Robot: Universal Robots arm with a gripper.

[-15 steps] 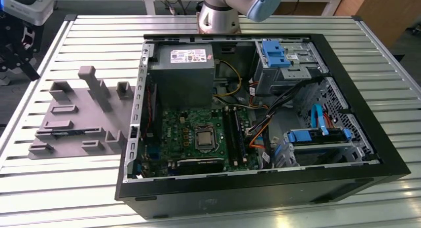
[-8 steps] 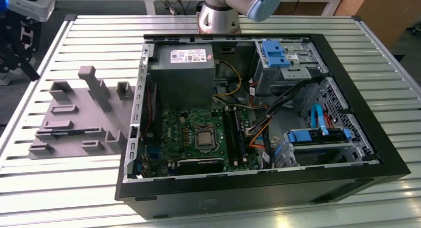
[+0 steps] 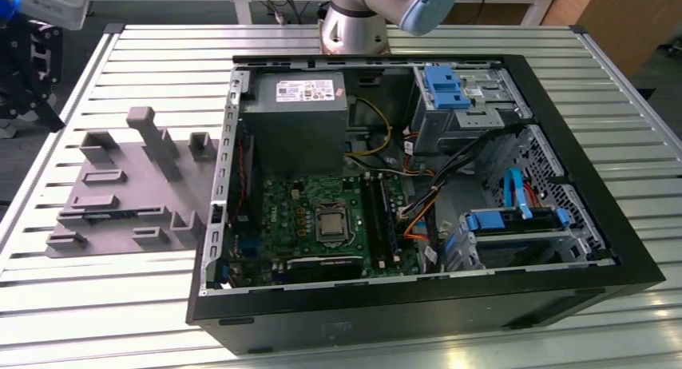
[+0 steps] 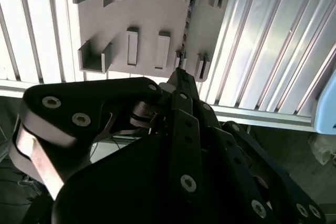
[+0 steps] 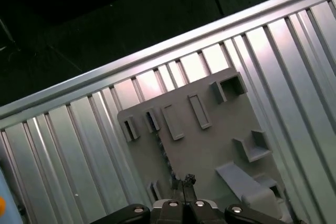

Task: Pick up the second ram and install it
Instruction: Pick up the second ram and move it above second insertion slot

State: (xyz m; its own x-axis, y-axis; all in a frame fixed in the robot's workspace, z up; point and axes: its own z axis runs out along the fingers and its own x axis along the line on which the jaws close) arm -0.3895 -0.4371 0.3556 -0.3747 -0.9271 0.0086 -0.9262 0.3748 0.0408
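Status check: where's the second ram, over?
Hand high above grey slotted plastic fixture plate. Thin blue-green ram stick on edge in its slot, not gripped. Nothing seen between them.

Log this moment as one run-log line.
hand: above grey fixture | second ram: in fixture slot, not held | computer case: side open

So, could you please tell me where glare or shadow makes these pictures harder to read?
Second wrist view: the table burns out white and the gripper is a near-black silhouette. First wrist view: milder glare on the slats, the grey fixture evenly lit, blackness beyond the table edge. Exterior view: even light, though the computer case is shadowed inside.
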